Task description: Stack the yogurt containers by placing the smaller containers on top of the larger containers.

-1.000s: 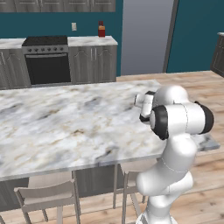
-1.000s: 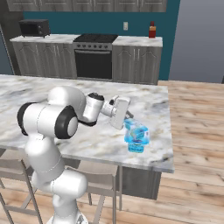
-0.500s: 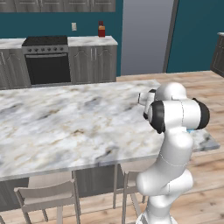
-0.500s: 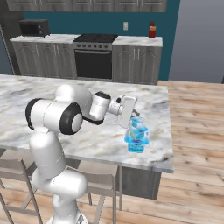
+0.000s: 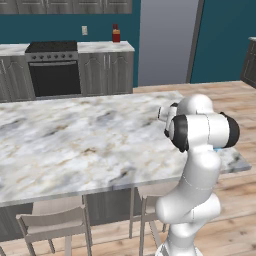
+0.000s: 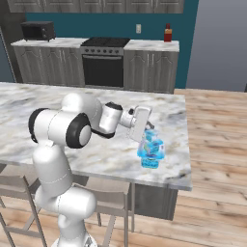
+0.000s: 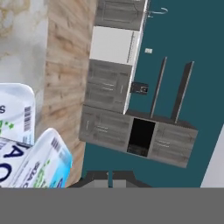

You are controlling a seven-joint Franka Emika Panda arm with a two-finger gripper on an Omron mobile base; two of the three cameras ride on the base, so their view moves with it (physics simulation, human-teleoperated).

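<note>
hand view: barcodes on yogurt containers [image 7: 26,144]

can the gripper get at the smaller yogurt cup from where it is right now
Probably yes. In the right base view the gripper is shut and sits right against the yogurt containers near the island counter's edge, with nothing between them. Which one is the smaller cup I cannot tell, and the jaws must open first.

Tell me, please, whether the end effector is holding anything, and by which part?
Nothing: the end effector is shut and empty beside the stack, the smaller yogurt container resting on the larger yogurt container.
</note>
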